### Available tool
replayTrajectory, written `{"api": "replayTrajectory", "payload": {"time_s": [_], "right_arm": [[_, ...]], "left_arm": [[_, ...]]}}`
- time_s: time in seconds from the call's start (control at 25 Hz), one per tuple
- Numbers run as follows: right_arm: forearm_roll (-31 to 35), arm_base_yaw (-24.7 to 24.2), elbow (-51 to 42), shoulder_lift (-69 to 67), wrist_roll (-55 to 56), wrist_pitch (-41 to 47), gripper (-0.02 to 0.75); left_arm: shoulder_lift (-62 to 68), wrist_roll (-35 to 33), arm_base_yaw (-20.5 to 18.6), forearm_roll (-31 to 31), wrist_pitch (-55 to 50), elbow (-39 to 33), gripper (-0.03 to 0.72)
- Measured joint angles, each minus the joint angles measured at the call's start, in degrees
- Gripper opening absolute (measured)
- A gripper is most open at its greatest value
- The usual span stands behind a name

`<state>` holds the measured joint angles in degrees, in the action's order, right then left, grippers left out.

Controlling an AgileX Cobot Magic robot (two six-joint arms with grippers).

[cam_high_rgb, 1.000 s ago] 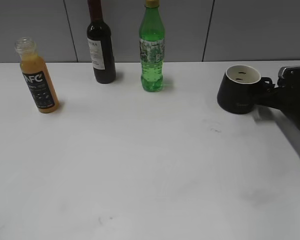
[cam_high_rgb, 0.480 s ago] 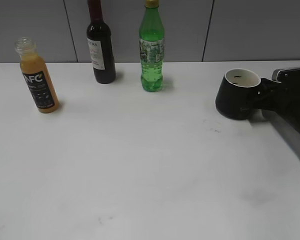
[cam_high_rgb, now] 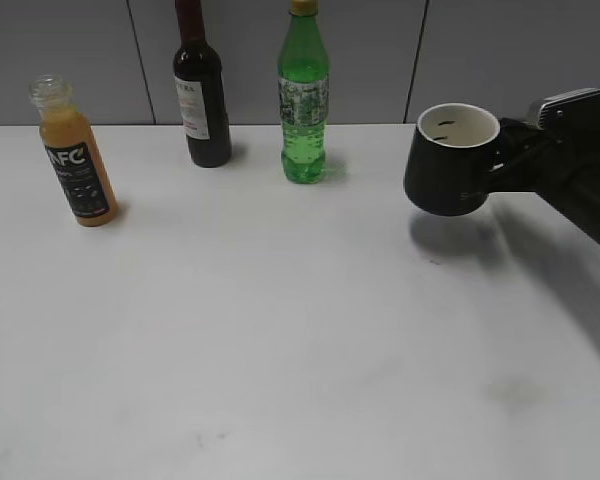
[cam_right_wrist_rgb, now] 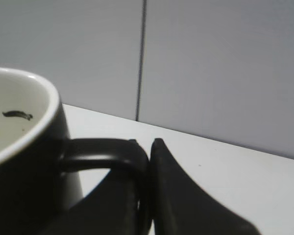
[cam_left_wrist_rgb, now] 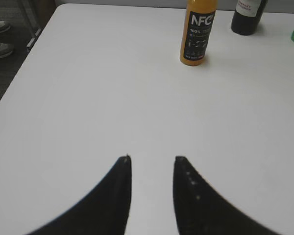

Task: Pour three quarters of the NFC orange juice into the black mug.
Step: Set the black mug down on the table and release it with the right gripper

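Note:
The NFC orange juice [cam_high_rgb: 76, 170] stands capless at the far left of the white table [cam_high_rgb: 280, 330], nearly full; it also shows in the left wrist view [cam_left_wrist_rgb: 199, 33]. The black mug [cam_high_rgb: 448, 165], white inside, hangs upright above the table at the right, over its shadow. My right gripper [cam_high_rgb: 510, 165] is shut on the mug's loop handle [cam_right_wrist_rgb: 105, 152], with the fingertips [cam_right_wrist_rgb: 146, 143] pinching it. My left gripper [cam_left_wrist_rgb: 152, 159] is open and empty over bare table, well short of the juice bottle. It does not show in the exterior view.
A dark wine bottle [cam_high_rgb: 202, 90] and a green soda bottle [cam_high_rgb: 304, 100] stand at the back centre by the grey wall. The table's left edge [cam_left_wrist_rgb: 24, 73] drops to the floor.
My right gripper has lifted the black mug off the table and carried it left and up. The bottles have not moved.

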<state>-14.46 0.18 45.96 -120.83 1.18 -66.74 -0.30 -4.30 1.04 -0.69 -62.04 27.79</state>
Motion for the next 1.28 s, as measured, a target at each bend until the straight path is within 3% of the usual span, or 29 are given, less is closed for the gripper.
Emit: {"api": "replayTrajectory", "payload": {"time_s": [0.4, 0.68, 0.88, 1.28], "right_arm": [[17.8, 22.7, -6.2, 4.1, -4.9, 0.0, 0.027], [27.4, 34.0, -6.2, 3.7, -6.0, -0.1, 0.027], [31.0, 37.5, -6.2, 1.3, -6.4, 0.0, 0.027], [32.5, 37.7, -6.2, -2.9, -4.7, 0.2, 0.027]], "left_arm": [[0.0, 0.0, 0.0, 0.0, 0.0, 0.0, 0.235], [0.0, 0.0, 0.0, 0.0, 0.0, 0.0, 0.235], [0.0, 0.0, 0.0, 0.0, 0.0, 0.0, 0.235], [0.0, 0.0, 0.0, 0.0, 0.0, 0.0, 0.235]]}}
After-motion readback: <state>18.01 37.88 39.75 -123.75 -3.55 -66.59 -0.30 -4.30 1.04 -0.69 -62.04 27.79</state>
